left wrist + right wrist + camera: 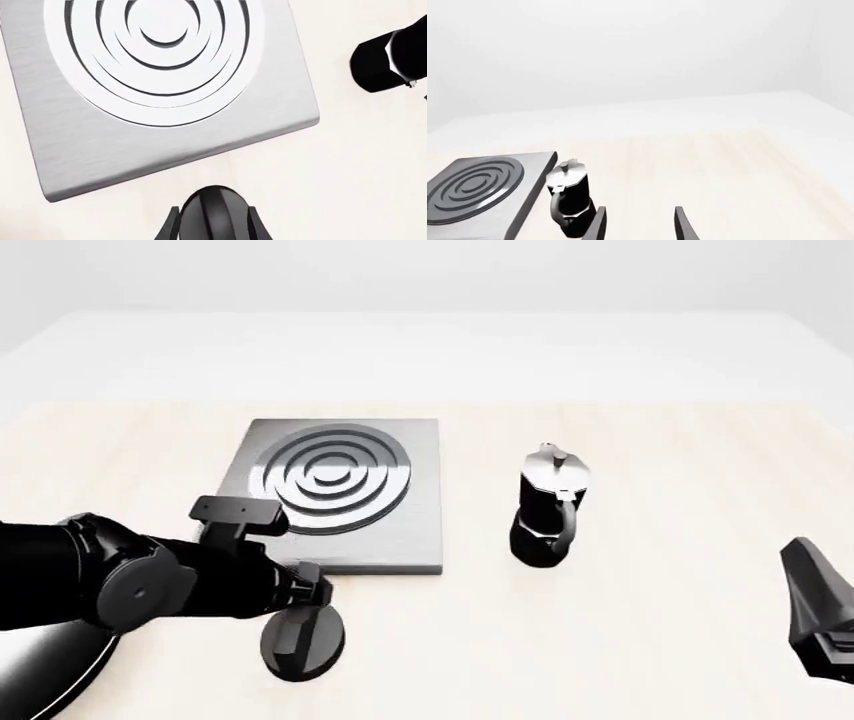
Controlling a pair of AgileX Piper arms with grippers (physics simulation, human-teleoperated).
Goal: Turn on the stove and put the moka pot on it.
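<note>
A: Two pincers? Left pincer closed around the black oval knob, lower left of front view.
B: Right pincer open, holding nothing. Faceted moka pot upright, mid-frame on pale wood-grain counter, right of brushed-metal stove; plain white room.

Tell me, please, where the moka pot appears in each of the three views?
Front view: moka pot stands right of centre, beside the stove.
Left wrist view: only its black base shows, at the right edge.
Right wrist view: lower left.
Shared landmark: the stove's ringed burner.
</note>
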